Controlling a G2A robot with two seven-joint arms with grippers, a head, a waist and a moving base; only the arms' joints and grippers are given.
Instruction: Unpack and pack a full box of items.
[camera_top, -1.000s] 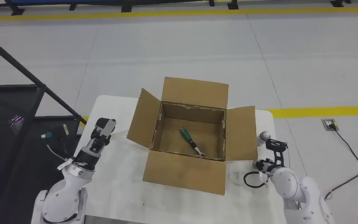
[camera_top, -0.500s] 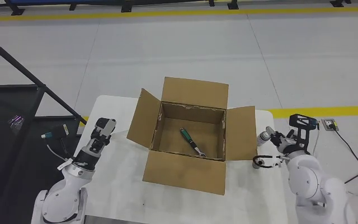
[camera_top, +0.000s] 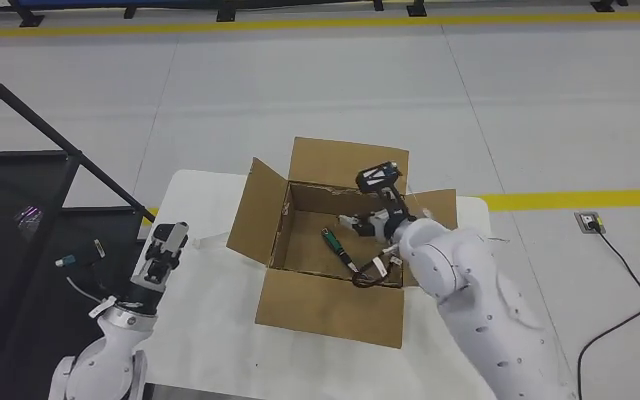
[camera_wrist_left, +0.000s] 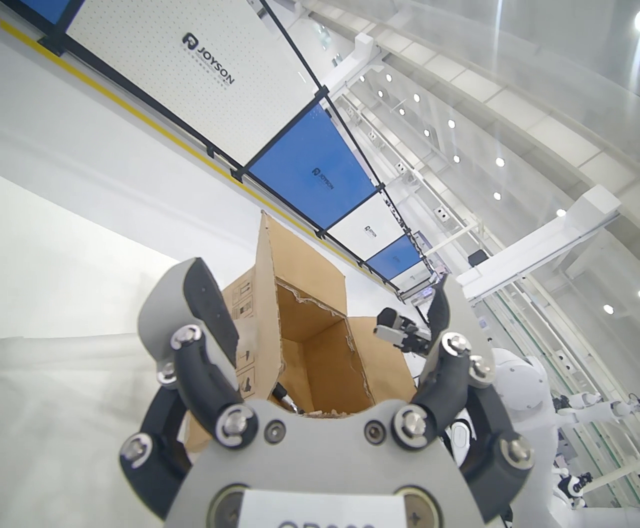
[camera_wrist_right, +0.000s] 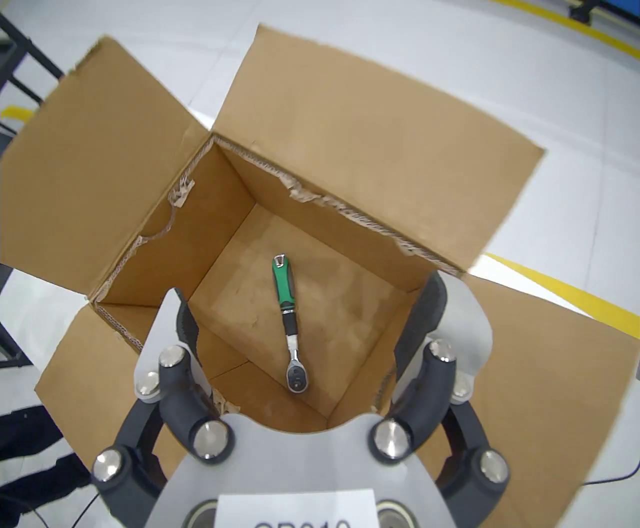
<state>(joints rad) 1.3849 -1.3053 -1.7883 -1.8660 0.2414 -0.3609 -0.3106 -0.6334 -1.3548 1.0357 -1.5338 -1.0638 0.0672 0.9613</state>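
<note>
An open cardboard box (camera_top: 330, 305) stands in the middle of the white table (camera_top: 210, 330), all four flaps folded outward. On its floor lies a ratchet wrench with a green handle (camera_top: 331, 241), alone in the box (camera_wrist_right: 350, 125). My right gripper (camera_top: 368, 225) hangs open and empty over the box's right half, and from it the wrench (camera_wrist_right: 285, 290) shows between the fingers, well below them. My left gripper (camera_top: 168, 235) is open and empty near the table's left edge, tilted up toward the box (camera_wrist_left: 270, 280), apart from it. The right gripper (camera_wrist_left: 395, 330) shows beyond the box there.
A black frame with cables (camera_top: 40, 200) stands just left of the table. Bare tabletop lies between the left gripper and the box and along the front edge. A yellow floor line (camera_top: 560, 200) and a floor socket (camera_top: 588, 222) lie to the right.
The right arm has swung from the table's right edge, beside the box's right flap, to above the box opening. The left gripper has drawn slightly back toward the left edge.
</note>
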